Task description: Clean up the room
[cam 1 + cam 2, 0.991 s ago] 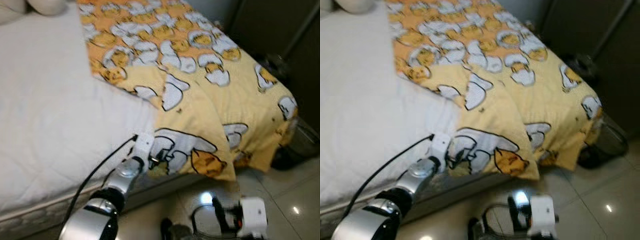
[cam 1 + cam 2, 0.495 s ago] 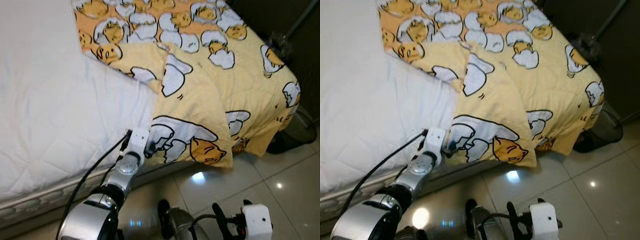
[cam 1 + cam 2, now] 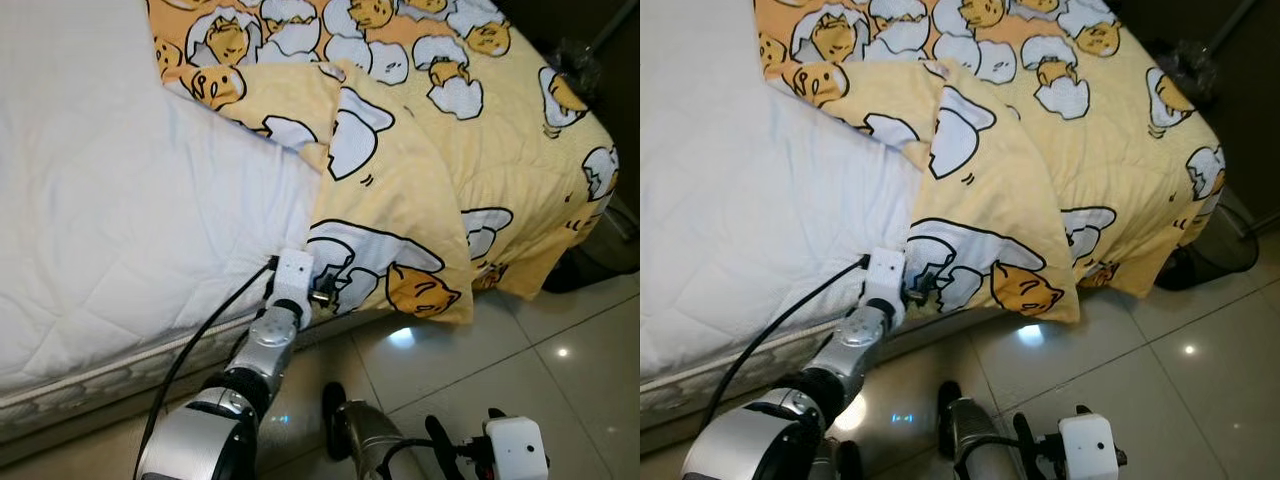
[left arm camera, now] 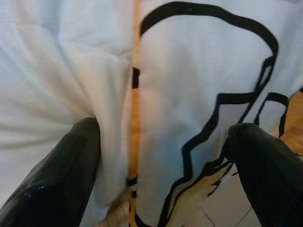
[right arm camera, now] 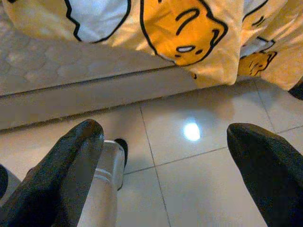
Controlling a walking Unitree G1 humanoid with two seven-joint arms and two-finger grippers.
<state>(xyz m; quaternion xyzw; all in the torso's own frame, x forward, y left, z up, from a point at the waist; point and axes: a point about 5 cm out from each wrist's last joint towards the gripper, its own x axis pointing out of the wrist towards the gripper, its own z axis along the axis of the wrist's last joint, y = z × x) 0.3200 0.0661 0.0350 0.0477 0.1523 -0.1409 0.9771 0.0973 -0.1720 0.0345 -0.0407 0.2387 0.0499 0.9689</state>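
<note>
Currently the left gripper (image 3: 322, 292) sits at the bed's side edge, on the lower hem of the quilt (image 3: 400, 200). Compared with a second ago, the head camera has tilted down and more floor (image 3: 560, 340) is in frame; that shift belongs to the camera. The gripper itself stays at the same hem, and the fold looks little changed, so I judge no real pull has been made yet.

In the left wrist view the fingers (image 4: 61, 175) stand apart with the quilt's edge between them, clear of the left one; spread, not clenched, so the hold is not yet secured.

The right gripper (image 3: 450, 462) hangs low over the floor tiles, fingers (image 5: 71, 161) wide apart, holding nothing.

The quilt is yellow with egg-and-chick cartoons. It covers the right part of the bed, one corner folded back diagonally, leaving the white mattress (image 3: 120, 200) bare on the left. Its edge droops over the side toward the floor. Soft and thick; likely to slip from a shallow pinch.
</note>
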